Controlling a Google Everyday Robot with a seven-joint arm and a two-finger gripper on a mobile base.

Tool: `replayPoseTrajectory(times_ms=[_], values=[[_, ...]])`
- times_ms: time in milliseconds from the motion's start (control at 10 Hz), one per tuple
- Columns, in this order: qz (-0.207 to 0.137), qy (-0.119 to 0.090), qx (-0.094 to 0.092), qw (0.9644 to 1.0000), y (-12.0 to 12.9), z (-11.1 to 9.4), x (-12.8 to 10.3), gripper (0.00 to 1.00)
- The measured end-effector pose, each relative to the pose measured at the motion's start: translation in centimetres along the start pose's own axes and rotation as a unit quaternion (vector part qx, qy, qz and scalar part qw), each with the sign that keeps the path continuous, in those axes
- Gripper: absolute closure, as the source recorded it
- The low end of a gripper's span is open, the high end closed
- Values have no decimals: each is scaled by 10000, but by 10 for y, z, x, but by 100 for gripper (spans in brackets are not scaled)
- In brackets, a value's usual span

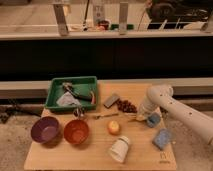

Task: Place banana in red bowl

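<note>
Your banana [134,119] looks to be the small pale-yellow sliver lying on the table [95,157] at centre-right of the frame, right at the tip of the gripper [140,118], which is down at table level there; whether it has the fruit pinched I cannot tell. The red bowl [76,132] sits at lower left, well apart from the banana, and appears to hold nothing. The main risk, as I judge it, is a weak or missed pinch on so slim a toy: it could slip out on the carry leftward. Watch the round yellow-orange fruit [114,127] and the tipped white cup [119,148], which lie between banana and bowl; a low sweep could knock them. The purple bowl [46,131] stands just beside the red 1, so a drop released too far left would land wrong. It too looks bare. The green tray [54,91] at upper left holds several jumbled items.
</note>
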Motion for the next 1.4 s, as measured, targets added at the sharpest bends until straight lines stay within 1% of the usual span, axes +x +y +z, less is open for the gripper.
replayPoseTrajectory(times_ms=[200,400,800,1200,1400], values=[[12,-155,40,9999,-2,-27,-13,100],[-20,-242,77,9997,-2,-44,-23,100],[36,-434,85,9990,-3,-65,-28,100],[-4,-546,24,9985,-1,-81,-37,100],[-71,-628,-18,9980,2,-95,-45,100]])
